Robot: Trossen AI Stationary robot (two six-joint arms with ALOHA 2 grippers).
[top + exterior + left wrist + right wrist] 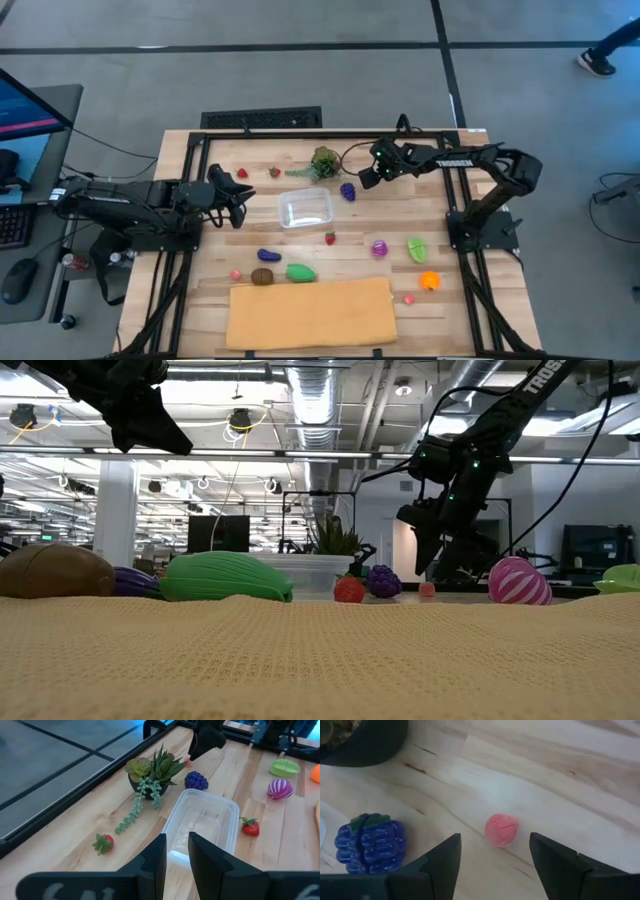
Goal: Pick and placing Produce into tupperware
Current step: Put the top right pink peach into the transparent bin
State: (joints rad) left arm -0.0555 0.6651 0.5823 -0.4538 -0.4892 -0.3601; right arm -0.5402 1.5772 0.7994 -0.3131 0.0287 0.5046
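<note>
The clear tupperware [305, 208] stands mid-table with nothing in it [202, 822]. Produce lies scattered around it: purple grapes [347, 191], strawberries [330, 238] [274, 172], and a small pink piece [501, 829]. My right gripper [495, 855] hovers open over that pink piece, one finger on each side, apart from it, just right of the grapes [370, 842]. It shows above the piece [427, 589] in the low view too. My left gripper [177, 855] waits left of the tub, raised, its fingers a narrow gap apart and holding nothing.
A leafy potted plant [323, 163] stands behind the tub, close to my right gripper. A tan mat [310, 313] lies along the near edge. Green [300, 272], brown [262, 277], striped pink [380, 248], light green [417, 248] and orange [429, 281] pieces lie between mat and tub.
</note>
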